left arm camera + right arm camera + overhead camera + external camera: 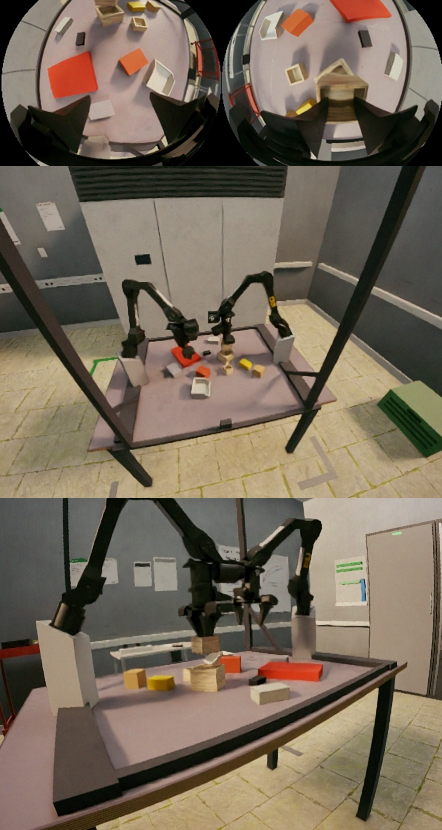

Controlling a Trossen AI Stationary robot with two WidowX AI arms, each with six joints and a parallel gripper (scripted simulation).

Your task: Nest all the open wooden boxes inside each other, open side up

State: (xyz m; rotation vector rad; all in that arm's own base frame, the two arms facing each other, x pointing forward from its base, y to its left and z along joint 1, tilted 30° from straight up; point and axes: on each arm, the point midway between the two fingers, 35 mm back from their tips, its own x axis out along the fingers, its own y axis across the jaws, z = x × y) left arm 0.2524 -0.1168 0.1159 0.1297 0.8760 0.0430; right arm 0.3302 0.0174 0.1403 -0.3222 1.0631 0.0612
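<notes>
probably, the right jaws [227,340] [205,635], clamped on a medium pale-wood open box [226,348] [205,645] [106,2] [342,80], could jam it on the larger pale-wood open box [225,358] [208,678] [110,20] [346,65], skewed at twelve o'clock in the right wrist view; the left jaws [188,353] [251,623] stand apart.

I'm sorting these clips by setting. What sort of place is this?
Probably a robotics lab or test workshop: two black robot arms are mounted on a framed worktable, with papers pinned to plain gray walls.
</notes>
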